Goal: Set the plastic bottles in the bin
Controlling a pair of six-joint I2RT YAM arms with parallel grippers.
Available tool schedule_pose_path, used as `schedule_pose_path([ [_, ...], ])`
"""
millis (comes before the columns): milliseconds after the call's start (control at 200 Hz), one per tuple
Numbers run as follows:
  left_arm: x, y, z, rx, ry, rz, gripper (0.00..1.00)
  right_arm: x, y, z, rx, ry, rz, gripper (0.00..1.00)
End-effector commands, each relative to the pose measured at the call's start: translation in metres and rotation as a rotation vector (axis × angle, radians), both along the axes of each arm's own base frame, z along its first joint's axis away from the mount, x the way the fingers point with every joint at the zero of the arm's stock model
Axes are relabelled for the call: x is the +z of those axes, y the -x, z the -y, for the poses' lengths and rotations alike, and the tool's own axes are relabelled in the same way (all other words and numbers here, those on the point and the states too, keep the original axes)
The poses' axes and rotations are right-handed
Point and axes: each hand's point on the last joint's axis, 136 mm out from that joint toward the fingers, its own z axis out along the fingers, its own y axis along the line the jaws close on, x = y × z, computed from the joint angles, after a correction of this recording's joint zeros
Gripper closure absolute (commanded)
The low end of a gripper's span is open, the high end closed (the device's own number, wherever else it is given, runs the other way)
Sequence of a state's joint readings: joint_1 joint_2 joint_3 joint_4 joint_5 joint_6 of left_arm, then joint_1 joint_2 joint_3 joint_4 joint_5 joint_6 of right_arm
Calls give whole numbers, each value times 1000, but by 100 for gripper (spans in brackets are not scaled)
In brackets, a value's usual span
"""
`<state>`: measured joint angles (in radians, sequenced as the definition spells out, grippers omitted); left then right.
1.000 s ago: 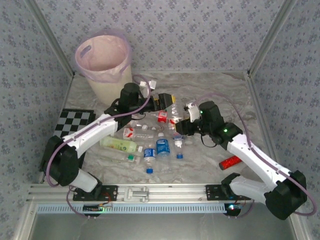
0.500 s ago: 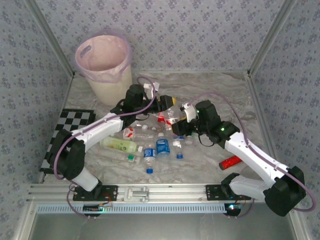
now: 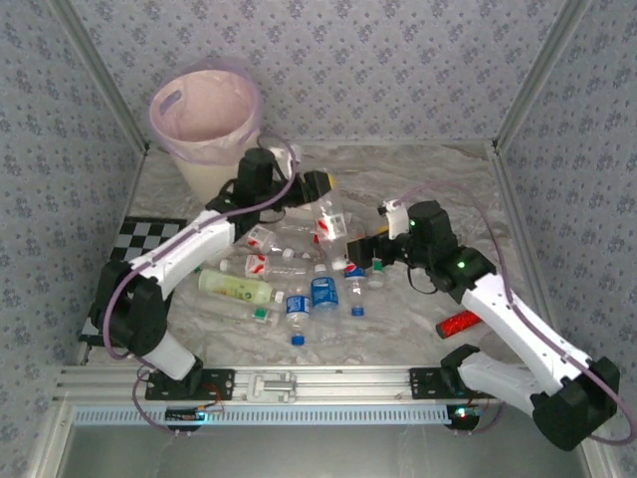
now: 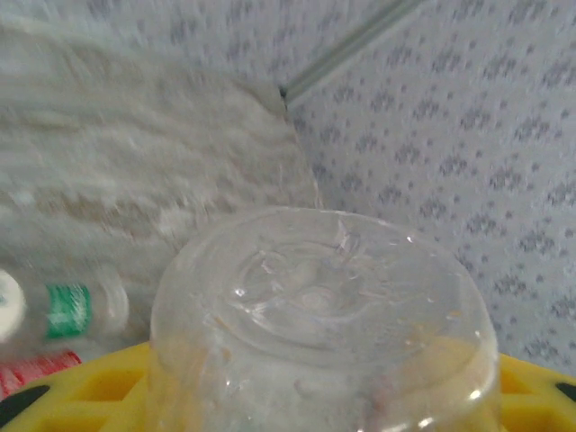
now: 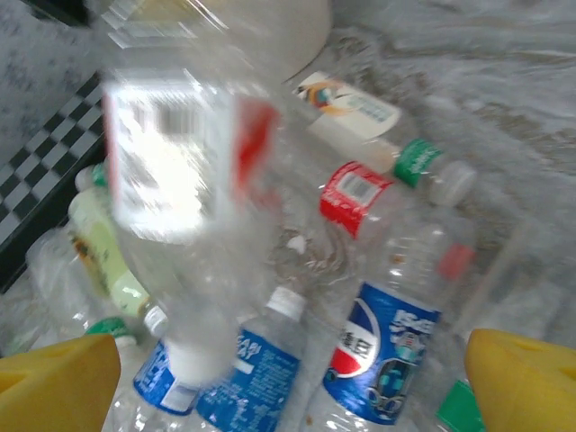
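— What's on the counter (image 3: 438, 189)?
— It's a marbled top. The bin (image 3: 204, 177) stands at its far left corner, and a checkerboard (image 3: 149, 237) lies at the left edge.
— And in the middle?
— A jumble of plastic bottles (image 3: 323, 292), with a pale green bottle (image 3: 237, 287) leftmost. A red cylinder (image 3: 460, 323) lies apart, to the right.

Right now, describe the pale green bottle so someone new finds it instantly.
On the marbled table, look at the pile of bottles in the middle, then its left edge, nearest the checkerboard mat. The pale green bottle lies on its side there, the only one with a milky green body; its neighbours are clear.
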<state>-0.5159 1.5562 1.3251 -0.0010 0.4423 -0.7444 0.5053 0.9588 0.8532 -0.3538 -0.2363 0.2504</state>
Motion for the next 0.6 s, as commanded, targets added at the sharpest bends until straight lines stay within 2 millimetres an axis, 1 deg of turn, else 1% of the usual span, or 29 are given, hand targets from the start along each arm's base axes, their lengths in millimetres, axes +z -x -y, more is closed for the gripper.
schedule_pose_path([
  [0, 72, -5, -33, 79, -18, 186, 65, -25, 1, 25, -136, 13, -89, 0],
  [65, 94, -13, -52, 140, -34, 244, 74, -33, 1, 38, -216, 14, -111, 0],
  [115, 110, -19, -68, 186, -41, 286, 83, -37, 3, 44, -250, 3, -118, 0],
  [225, 146, -35, -111, 318, -35, 378, 100, -34, 6, 56, -320, -87, -114, 0],
  [260, 157, -41, -128, 384, -41, 419, 100, -32, 7, 59, -333, -122, -109, 0],
  [325, 171, -55, -162, 511, -65, 494, 100, -28, 8, 63, -348, -167, -102, 0],
  [400, 177, -69, -199, 675, -109, 556, 100, -27, 11, 70, -368, -176, -100, 0],
  [480, 184, -82, -224, 764, -98, 589, 100, -27, 16, 75, -382, -180, -107, 0],
  [595, 188, -105, -249, 814, -26, 544, 100, -30, 24, 79, -393, -186, -122, 0],
])
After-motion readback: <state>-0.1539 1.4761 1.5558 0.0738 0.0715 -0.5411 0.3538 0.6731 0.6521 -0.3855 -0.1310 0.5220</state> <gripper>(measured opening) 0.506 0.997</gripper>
